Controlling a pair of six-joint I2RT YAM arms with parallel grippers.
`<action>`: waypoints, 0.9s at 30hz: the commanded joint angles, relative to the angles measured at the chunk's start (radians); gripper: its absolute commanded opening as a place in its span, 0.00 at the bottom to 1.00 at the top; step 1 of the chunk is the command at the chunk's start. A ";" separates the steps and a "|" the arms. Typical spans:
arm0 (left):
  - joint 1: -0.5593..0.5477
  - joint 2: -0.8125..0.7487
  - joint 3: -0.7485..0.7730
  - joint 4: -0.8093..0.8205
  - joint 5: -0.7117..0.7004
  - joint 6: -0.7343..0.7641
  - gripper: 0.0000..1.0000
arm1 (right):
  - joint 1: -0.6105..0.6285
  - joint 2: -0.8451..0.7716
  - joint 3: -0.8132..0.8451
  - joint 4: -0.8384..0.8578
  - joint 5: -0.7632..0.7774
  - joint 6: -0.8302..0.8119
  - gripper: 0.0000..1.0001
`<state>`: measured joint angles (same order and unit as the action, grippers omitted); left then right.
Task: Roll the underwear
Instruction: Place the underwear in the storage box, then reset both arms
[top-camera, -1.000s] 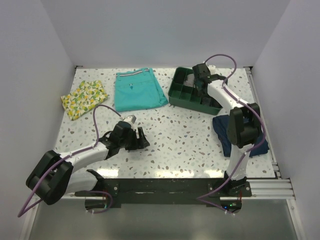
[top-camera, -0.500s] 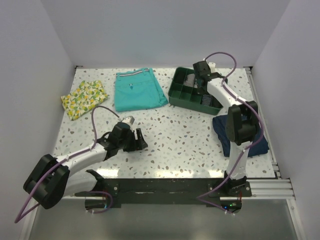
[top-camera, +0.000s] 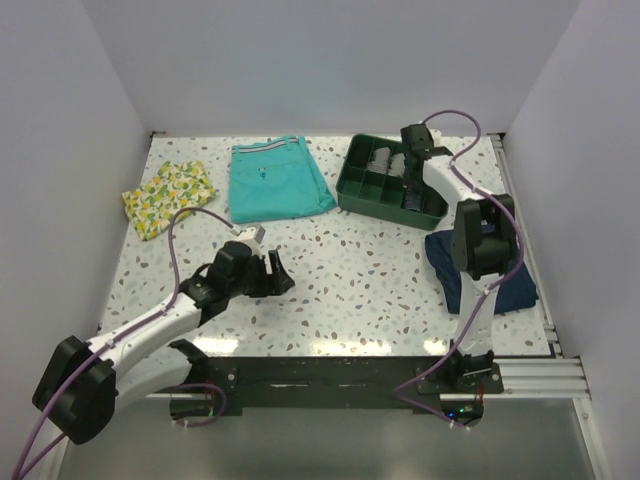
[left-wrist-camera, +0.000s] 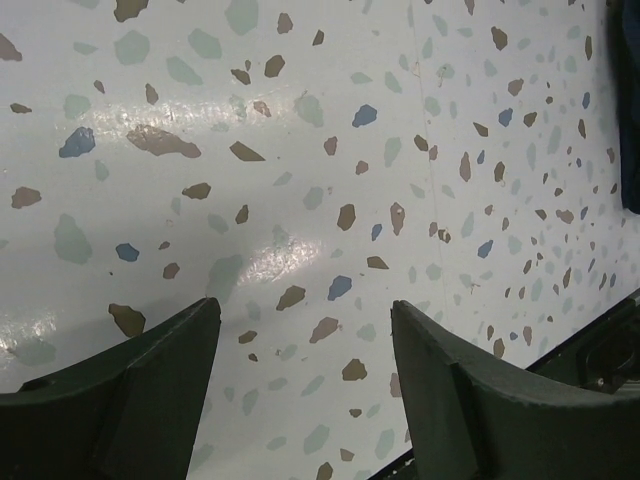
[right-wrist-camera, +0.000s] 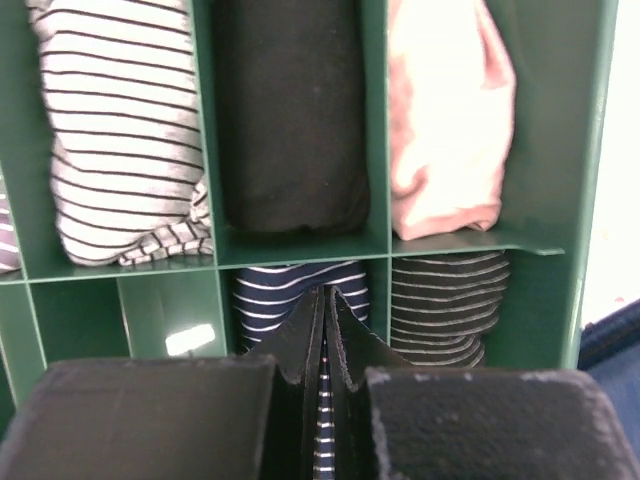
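Observation:
The underwear (right-wrist-camera: 288, 292), a navy roll with thin pale stripes, sits in a middle compartment of the green tray (right-wrist-camera: 290, 248). My right gripper (right-wrist-camera: 325, 296) hangs directly above it, shut, with the fingertips pressed together and no cloth pinched between them. In the top view that gripper (top-camera: 412, 168) is over the tray (top-camera: 350, 190) at the back right, and the underwear can be seen there. Near the front left, my left gripper (top-camera: 271, 274) is low over the speckled table, open, with only bare tabletop between its fingers (left-wrist-camera: 160, 360).
The tray's other compartments hold rolled pieces: white striped (right-wrist-camera: 120, 130), black (right-wrist-camera: 290, 110), pink (right-wrist-camera: 445, 110), dark striped (right-wrist-camera: 445, 300). Teal shorts (top-camera: 275, 180) and a lemon-print cloth (top-camera: 168, 198) lie at the back left. A plain navy garment (top-camera: 440, 255) lies beside the right arm.
My right gripper has gone from open to shut and shifted slightly right over the tray. The left arm has swung a little, its gripper still open over the table.

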<state>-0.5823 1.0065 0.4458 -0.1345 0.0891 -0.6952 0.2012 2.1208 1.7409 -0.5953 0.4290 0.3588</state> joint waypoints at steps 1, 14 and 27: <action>0.010 -0.017 0.050 -0.010 -0.015 0.029 0.74 | 0.001 -0.111 -0.066 0.115 -0.079 -0.020 0.02; 0.009 -0.045 0.126 -0.091 -0.061 0.065 1.00 | 0.001 -0.504 -0.368 0.118 -0.144 -0.009 0.59; 0.009 -0.059 0.272 -0.232 -0.166 0.148 1.00 | 0.001 -0.995 -0.797 0.058 -0.094 0.051 0.82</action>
<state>-0.5819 0.9699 0.6491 -0.3317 -0.0284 -0.6041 0.2020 1.2339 1.0153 -0.5194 0.3061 0.3641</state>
